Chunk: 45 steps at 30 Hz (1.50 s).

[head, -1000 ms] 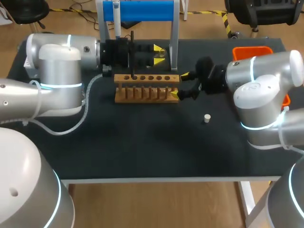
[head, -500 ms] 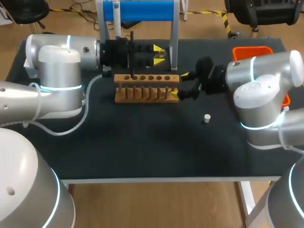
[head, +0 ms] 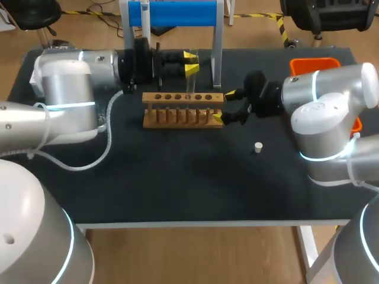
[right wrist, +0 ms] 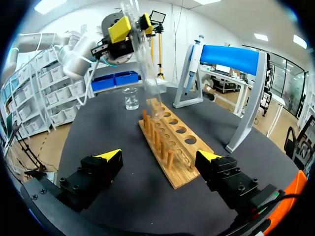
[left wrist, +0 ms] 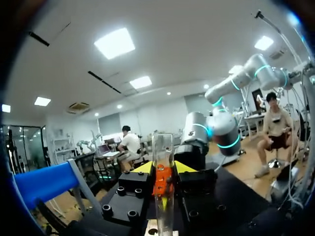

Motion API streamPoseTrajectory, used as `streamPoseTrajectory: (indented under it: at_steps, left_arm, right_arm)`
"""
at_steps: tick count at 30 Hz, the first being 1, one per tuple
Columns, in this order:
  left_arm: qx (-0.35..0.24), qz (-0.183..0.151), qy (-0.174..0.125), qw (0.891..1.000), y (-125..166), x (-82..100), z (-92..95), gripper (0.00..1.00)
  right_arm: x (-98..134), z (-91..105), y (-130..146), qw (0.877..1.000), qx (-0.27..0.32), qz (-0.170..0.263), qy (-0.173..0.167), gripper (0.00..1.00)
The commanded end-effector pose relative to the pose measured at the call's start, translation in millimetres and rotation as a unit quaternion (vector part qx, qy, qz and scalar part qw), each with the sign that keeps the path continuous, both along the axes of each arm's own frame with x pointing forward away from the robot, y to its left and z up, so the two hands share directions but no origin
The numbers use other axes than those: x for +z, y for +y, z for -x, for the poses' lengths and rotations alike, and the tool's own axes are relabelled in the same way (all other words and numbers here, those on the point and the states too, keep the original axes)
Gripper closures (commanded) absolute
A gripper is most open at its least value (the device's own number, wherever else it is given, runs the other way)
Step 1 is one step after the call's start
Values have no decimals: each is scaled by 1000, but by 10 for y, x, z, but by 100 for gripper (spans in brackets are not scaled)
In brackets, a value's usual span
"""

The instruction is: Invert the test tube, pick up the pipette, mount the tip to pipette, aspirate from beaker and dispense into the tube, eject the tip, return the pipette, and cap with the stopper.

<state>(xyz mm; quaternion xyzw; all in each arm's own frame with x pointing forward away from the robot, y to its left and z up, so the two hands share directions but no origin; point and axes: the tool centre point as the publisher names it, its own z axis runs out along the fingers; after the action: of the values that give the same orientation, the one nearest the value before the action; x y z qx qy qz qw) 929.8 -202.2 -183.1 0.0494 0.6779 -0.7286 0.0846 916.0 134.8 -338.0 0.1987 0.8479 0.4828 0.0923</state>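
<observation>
A clear test tube [head: 190, 80] is held roughly upright over the wooden rack [head: 183, 110], with my left gripper [head: 190, 63] shut on it. In the left wrist view the test tube [left wrist: 162, 147] rises between the yellow fingertips [left wrist: 143, 167]. Seen from the right wrist, my left gripper [right wrist: 129, 27] grips the tilted test tube [right wrist: 143, 69] above the far end of the rack [right wrist: 172, 142]. My right gripper [head: 224, 106] stands open at the rack's right end, its fingers apart from the wood. The pipette [head: 145, 16] hangs on the blue stand [head: 177, 13]. A white stopper [head: 258, 147] lies on the mat.
A glass beaker [right wrist: 130, 98] stands to the left of the rack, near the left arm. An orange bin [head: 314, 63] sits at the back right, partly behind my right arm. The stand's grey legs [head: 217, 53] rise just behind the rack.
My left gripper has turned at the wrist and shifted only slightly, still holding the tube. The right arm has not moved.
</observation>
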Motion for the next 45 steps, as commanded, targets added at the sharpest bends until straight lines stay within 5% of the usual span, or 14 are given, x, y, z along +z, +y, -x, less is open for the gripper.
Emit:
streamPoseTrajectory:
  at_steps: [1, 7, 45]
  left_arm:
    - [-16, -10, 52, 998, 8, 44, -121, 100]
    - [0, -28, 88, 996, 6, 73, -181, 100]
    - [20, 19, 69, 997, 25, -135, -530, 100]
  right_arm:
    - [9, 0, -4, 1000, 1, 1, 1, 0]
    - [9, 0, -4, 1000, 1, 1, 1, 0]
    - [9, 0, -4, 1000, 1, 1, 1, 0]
